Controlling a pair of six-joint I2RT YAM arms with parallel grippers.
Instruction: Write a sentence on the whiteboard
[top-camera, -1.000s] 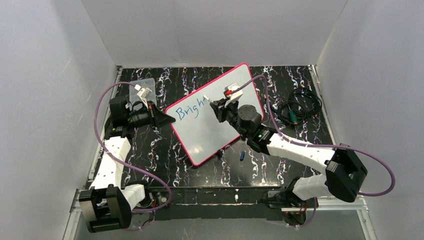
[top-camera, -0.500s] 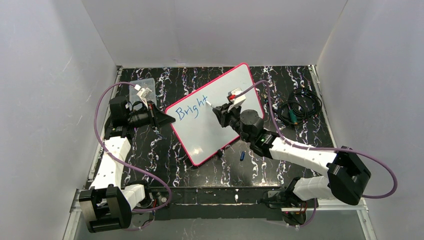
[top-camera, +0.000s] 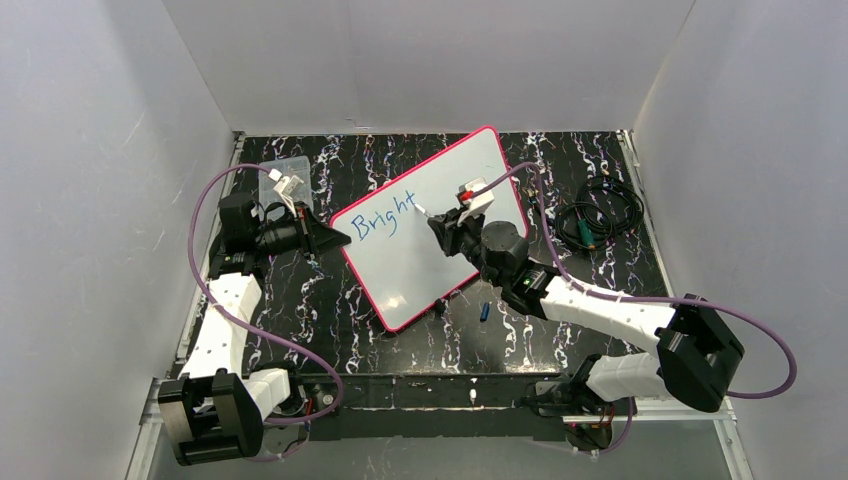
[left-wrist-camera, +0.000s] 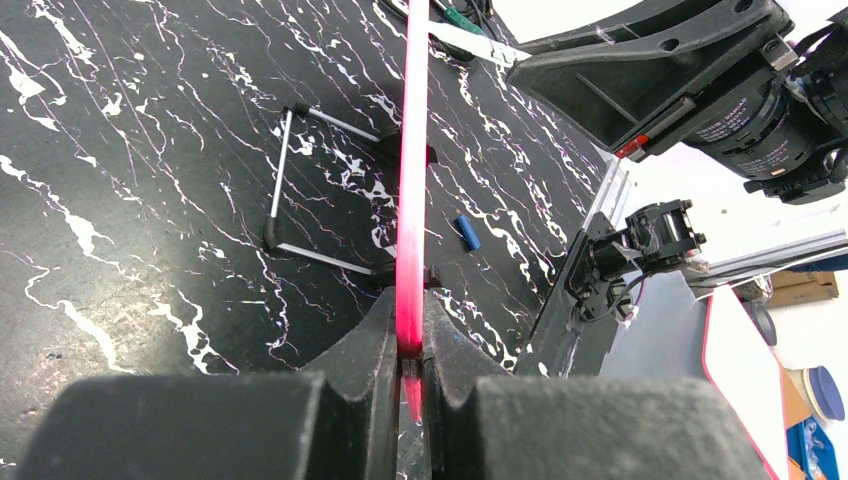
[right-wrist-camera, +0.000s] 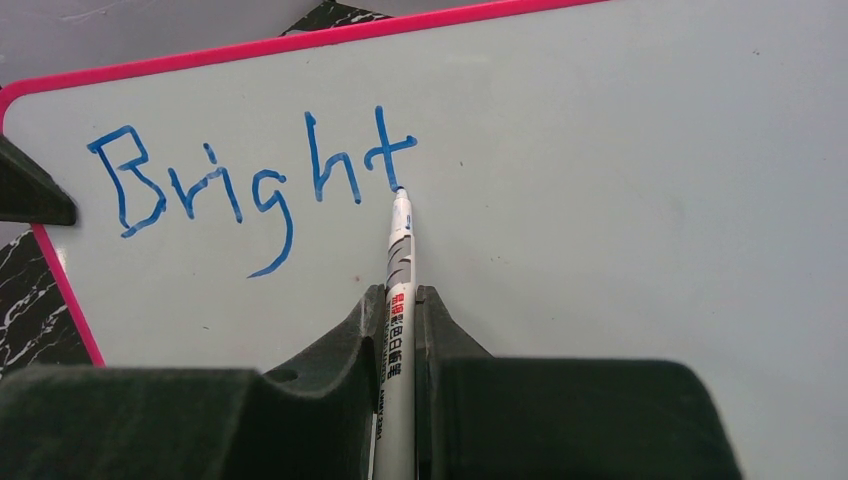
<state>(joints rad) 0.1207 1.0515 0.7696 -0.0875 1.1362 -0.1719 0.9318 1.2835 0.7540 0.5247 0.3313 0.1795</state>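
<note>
Right hand (right-wrist-camera: 400, 300) pinching marker (right-wrist-camera: 400, 232) | left hand (left-wrist-camera: 408, 315) clamping whiteboard (right-wrist-camera: 620, 200) rim | keep tip pressure light, letters level

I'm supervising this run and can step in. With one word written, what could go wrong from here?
The left hand pinches the whiteboard only by its thin rim, so marker pressure might shift the board and skew the writing. The marker in the right hand touches the t of Bright; lingering or dragging there could blot it.
</note>
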